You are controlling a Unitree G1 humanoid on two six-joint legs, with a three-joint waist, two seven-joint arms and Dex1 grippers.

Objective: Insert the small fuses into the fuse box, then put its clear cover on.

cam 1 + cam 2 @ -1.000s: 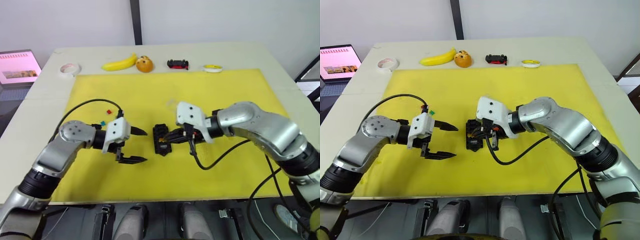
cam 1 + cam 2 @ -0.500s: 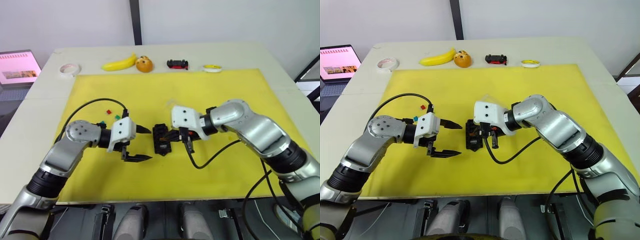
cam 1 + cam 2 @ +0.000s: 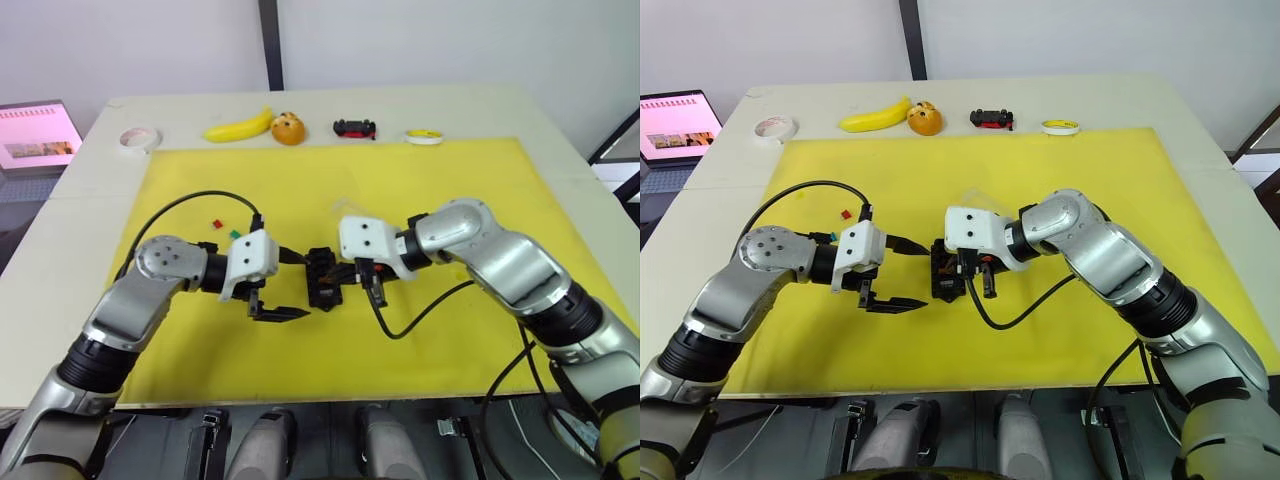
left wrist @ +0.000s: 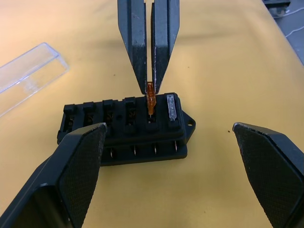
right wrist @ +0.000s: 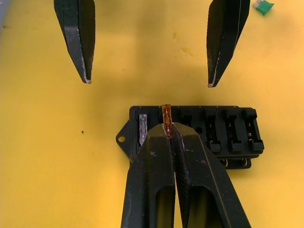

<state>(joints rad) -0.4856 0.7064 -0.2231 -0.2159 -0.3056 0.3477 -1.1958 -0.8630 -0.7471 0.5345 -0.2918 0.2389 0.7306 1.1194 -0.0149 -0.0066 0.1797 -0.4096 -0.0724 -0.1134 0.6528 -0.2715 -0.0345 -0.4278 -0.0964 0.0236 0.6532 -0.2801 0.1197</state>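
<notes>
Advancing toward the fuse box [image 4: 124, 126], the wide-open, empty left gripper [image 3: 283, 286] flanks it while the right gripper [image 4: 148, 88], pinching an orange-brown fuse [image 4: 150, 97], seats it beside the grey fuse [image 4: 171, 106]; other fuses and clear cover [image 4: 26, 76] remain.

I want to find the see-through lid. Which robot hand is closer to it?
Right. The right gripper is at the fuse box, just in front of the clear cover. The left gripper sits farther off, left of the box.

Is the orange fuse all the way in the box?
Not yet. The right gripper pinches the orange fuse upright, its tip entering a fuse box slot.
</notes>
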